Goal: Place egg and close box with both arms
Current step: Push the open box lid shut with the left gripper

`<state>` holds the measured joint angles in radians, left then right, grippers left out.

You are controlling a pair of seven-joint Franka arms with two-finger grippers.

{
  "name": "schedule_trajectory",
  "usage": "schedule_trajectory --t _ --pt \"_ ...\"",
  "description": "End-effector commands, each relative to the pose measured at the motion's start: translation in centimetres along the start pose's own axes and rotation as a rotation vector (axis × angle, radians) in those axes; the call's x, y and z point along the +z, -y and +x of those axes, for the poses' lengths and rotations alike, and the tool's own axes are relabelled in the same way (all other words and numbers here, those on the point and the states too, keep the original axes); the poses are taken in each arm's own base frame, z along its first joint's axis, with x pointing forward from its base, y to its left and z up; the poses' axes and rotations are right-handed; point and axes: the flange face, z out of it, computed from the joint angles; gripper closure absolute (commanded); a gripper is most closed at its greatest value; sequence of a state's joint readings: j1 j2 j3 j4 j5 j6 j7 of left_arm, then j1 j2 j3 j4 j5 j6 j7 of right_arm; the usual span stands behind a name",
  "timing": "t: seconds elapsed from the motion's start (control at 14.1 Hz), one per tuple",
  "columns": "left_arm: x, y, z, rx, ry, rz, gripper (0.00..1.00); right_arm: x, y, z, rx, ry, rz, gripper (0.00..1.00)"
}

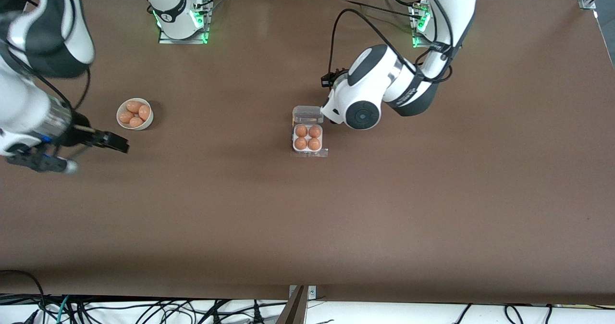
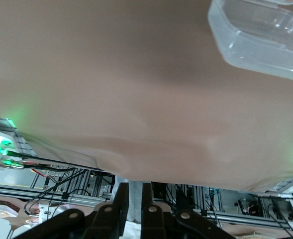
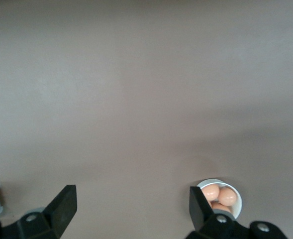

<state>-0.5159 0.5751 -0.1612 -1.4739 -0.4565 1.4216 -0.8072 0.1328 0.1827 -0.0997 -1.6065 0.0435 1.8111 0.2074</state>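
Observation:
The box's white tray (image 1: 307, 149) sits mid-table with an egg (image 1: 301, 130) in each of its four cells. Its clear lid (image 1: 307, 114) stands open at the edge farther from the front camera. It also shows in the left wrist view (image 2: 260, 40). My left gripper (image 2: 135, 199) is raised beside the lid, toward the left arm's end, fingers drawn together with a thin gap and nothing between them. In the front view its wrist partly hides it. My right gripper (image 1: 120, 143) is open and empty, just nearer the front camera than the bowl. Its fingers (image 3: 61, 209) are spread wide.
A round white bowl (image 1: 121, 121) with several brown eggs stands toward the right arm's end of the table. It also shows in the right wrist view (image 3: 237, 198). The brown table stretches bare nearer the front camera. Cables hang along its near edge.

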Motion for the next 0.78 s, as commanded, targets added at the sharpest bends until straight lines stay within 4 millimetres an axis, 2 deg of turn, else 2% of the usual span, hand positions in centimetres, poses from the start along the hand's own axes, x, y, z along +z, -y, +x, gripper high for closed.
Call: schedule_trajectory --t 0.0,0.21,0.5,0.71 --pt "0.8 -3.7 0.1 -0.021 -0.002 -0.045 0.83 -4.3 -1.7 -3.7 -0.049 -0.065 0.005 0.00" --pt "3.5 -6.8 0.3 -0.020 -0.036 -0.081 0.83 -7.3 -3.4 -4.8 -0.063 -0.063 -0.001 0.00" --pt "7.3 -9.4 0.9 -0.004 -0.066 -0.073 0.86 -6.9 -3.7 -4.5 -0.038 -0.065 -0.001 0.00" --pt "7.3 -9.4 1.7 0.000 -0.082 -0.085 0.86 -6.9 -3.8 -4.3 -0.043 -0.077 -0.017 0.00"
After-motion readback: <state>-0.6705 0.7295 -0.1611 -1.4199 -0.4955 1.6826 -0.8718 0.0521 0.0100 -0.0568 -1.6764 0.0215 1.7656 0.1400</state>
